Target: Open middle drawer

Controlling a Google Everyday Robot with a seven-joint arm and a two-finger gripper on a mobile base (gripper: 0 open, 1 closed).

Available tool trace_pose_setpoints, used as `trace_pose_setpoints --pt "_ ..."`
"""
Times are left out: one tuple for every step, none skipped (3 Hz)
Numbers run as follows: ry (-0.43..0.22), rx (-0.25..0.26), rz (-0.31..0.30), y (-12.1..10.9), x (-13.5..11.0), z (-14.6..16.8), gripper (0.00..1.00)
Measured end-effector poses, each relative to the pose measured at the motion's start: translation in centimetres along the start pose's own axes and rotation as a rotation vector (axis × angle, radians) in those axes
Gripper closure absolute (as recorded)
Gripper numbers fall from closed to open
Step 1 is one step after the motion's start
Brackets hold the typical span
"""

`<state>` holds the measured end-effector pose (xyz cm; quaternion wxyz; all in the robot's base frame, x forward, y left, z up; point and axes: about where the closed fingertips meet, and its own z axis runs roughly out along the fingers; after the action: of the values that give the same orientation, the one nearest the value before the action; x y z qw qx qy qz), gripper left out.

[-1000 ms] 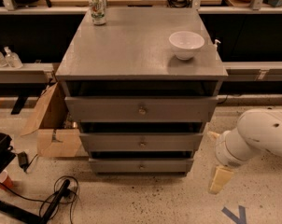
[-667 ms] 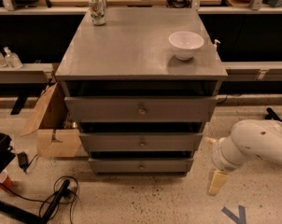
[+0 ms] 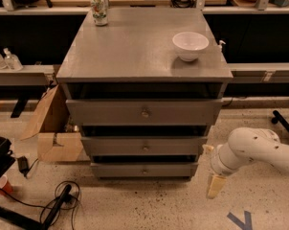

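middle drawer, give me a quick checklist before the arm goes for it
1. Middle drawer not yet opened, front looks shut: ok.
2. Its knob visible, nothing covering it: ok.
3. Gripper at the knob: not ok. It hangs low, right of the cabinet, beside the bottom drawer.
4. Bowl and can stand back from the cabinet's front edge: ok.
5. Cables on the floor lie left, away from the arm: ok.

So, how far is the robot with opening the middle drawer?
Nothing looks done yet: the middle drawer shows no interior. In hand: the gripper hangs low near the floor beside the cabinet, apart from the knob of that drawer. Left: reach the knob, grasp it, and pull the drawer out.
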<state>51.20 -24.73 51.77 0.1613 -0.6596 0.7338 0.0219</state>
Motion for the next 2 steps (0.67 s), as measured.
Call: trace_pose_setpoints --pt "0.000 0.000 0.000 0.0 0.0 0.0 0.00" --pt "0.047 0.007 -0.069 -0.8 -1.5 1.3 0.00"
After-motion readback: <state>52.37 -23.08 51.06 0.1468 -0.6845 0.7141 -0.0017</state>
